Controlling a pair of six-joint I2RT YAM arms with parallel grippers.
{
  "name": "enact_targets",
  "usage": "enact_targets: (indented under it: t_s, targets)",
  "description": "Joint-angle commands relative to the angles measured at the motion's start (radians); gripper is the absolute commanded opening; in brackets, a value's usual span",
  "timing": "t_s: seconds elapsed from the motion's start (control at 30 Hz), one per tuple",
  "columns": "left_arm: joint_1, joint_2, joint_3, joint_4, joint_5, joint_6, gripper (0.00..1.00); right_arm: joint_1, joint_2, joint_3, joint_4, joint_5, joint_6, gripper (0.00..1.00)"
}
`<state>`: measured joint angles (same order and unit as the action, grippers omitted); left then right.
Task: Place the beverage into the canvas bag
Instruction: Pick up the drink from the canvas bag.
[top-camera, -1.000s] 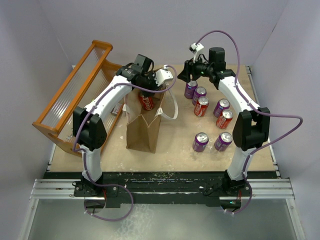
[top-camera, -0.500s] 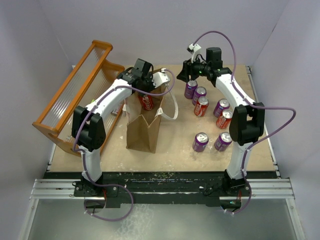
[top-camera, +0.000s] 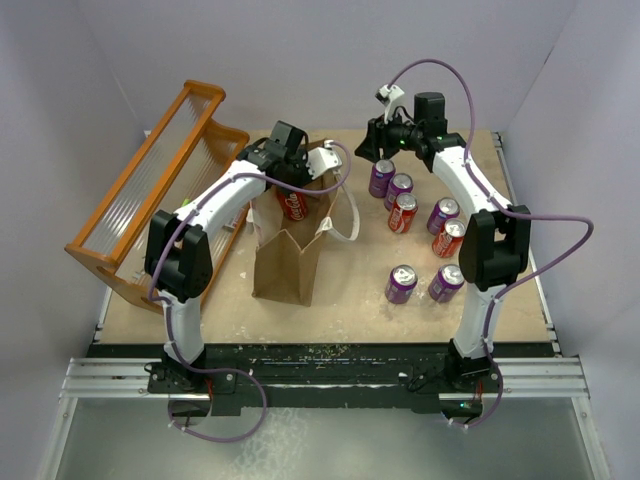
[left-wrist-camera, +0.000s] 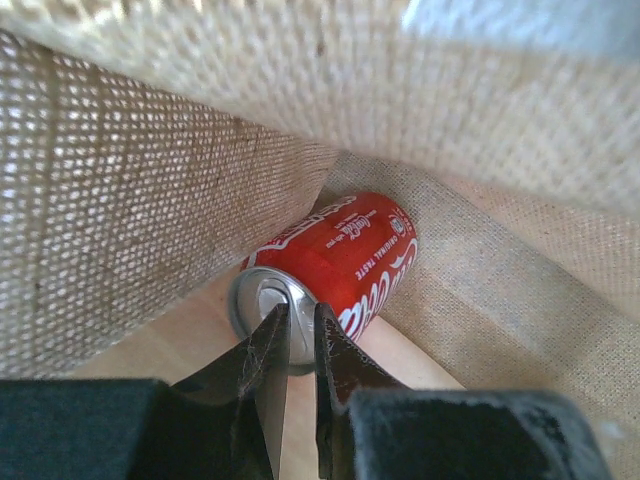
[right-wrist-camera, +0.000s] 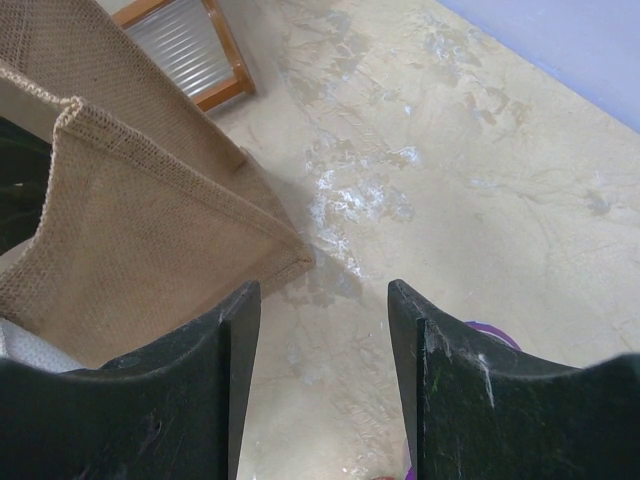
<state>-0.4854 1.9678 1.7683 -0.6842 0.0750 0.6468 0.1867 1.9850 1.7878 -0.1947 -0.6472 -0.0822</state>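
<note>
The tan canvas bag (top-camera: 285, 265) stands upright left of centre, its mouth open. A red cola can (top-camera: 293, 205) lies on its side at the bottom of the bag (left-wrist-camera: 120, 200), with the can's (left-wrist-camera: 335, 260) silver top facing the camera. My left gripper (top-camera: 287, 172) reaches down into the bag's mouth. In the left wrist view this gripper (left-wrist-camera: 297, 312) hangs just above the can's top, its jaws drawn together to a thin slit with nothing between them. My right gripper (top-camera: 368, 150) hovers open over bare table (right-wrist-camera: 322, 300), beside the bag's far corner and behind the loose cans.
Several purple and red cans stand right of the bag, the nearest a purple can (top-camera: 381, 178) and a red can (top-camera: 403, 212). An orange slatted rack (top-camera: 150, 190) lies at the left. The bag's white handle (top-camera: 345, 215) droops over its right side.
The left gripper's jaws have narrowed over the can inside the bag. The right arm has drawn slightly back and to the left, still open.
</note>
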Motion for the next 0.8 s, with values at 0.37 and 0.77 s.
enact_targets:
  t_s: [0.37,0.77]
  targets:
    - [-0.009,0.010,-0.062,-0.107,0.055,0.014,0.17,-0.007,-0.011,0.035,0.001,-0.026,-0.027,0.55]
    - [-0.021,-0.003,-0.044,-0.241,0.230,0.037,0.15,-0.007,-0.040,-0.017,0.003,-0.027,-0.025,0.54]
